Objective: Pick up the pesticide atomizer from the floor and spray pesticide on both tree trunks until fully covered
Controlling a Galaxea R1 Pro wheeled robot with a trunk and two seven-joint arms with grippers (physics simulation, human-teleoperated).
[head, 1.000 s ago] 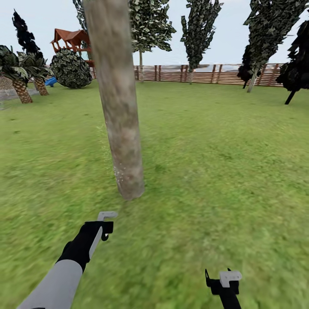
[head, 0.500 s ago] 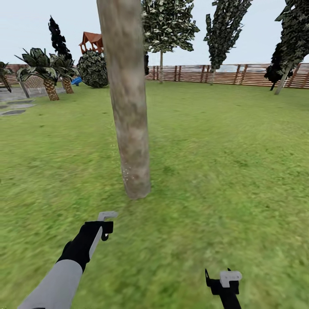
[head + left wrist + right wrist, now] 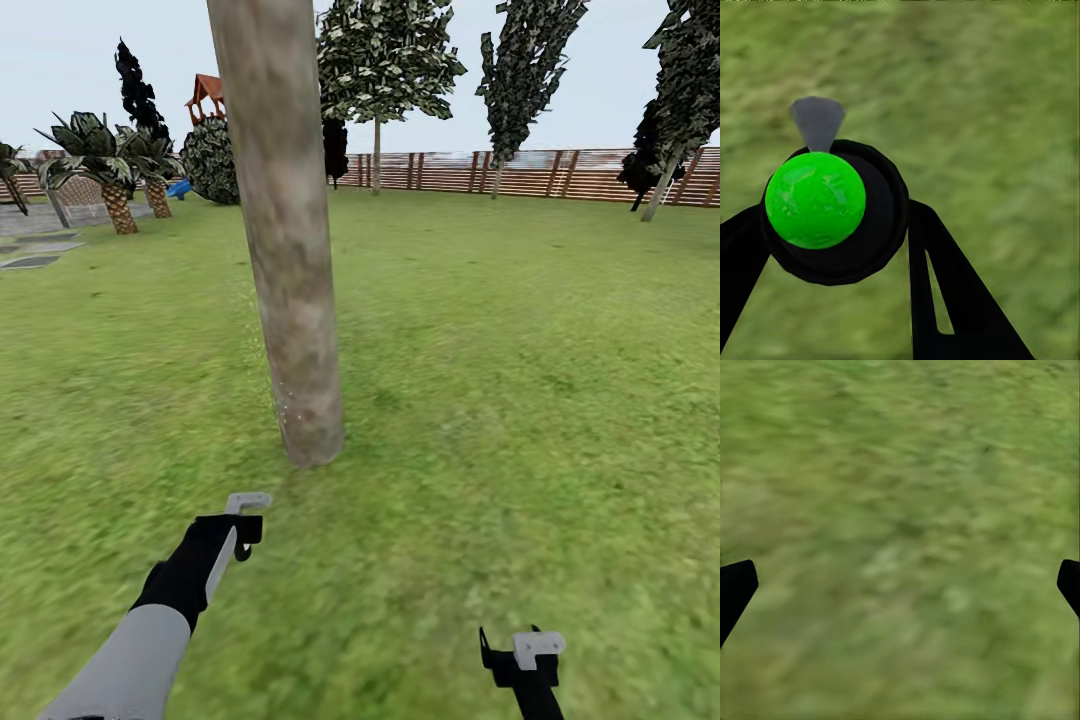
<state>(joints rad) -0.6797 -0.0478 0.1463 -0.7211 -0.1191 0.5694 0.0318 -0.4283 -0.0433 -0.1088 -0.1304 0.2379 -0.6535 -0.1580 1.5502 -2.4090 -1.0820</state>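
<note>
Left hand (image 3: 243, 522): it is clamping the pesticide atomizer, a black round-bodied sprayer with a bright green dome cap (image 3: 815, 199) and a pale grey nozzle; the 2 black fingers (image 3: 945, 300) are pressing on either side of the body in the left wrist view.
Atomizer in the head view: the pale grey nozzle tip (image 3: 248, 501) is sticking out past the hand at about 8 o'clock of the trunk base, pointing roughly toward it, near but not touching.
Right hand (image 3: 520, 655): it is hanging low at about 5 o'clock in the head view, holding nothing; in the right wrist view its dark fingertips (image 3: 735, 589) are standing wide apart over the grass.
Tree trunk: the thick, leaning, grey-brown column mottled with dull green (image 3: 285, 250) is rising straight ahead at 12 o'clock.
Pesticide: a faint scatter of tiny whitish specks (image 3: 283, 400) is showing on the lower trunk; higher up I cannot tell.
Floor: the blurry mottled green grass (image 3: 520, 400) is lying all around the trunk.
Garden edge: the brown slatted wooden fence (image 3: 560, 172) is running across at 1 o'clock.
Progress: the pick-up looks done, and this trunk seems only partly covered at best.
Left to do: judging from this, finishing this trunk and covering the other tree.
</note>
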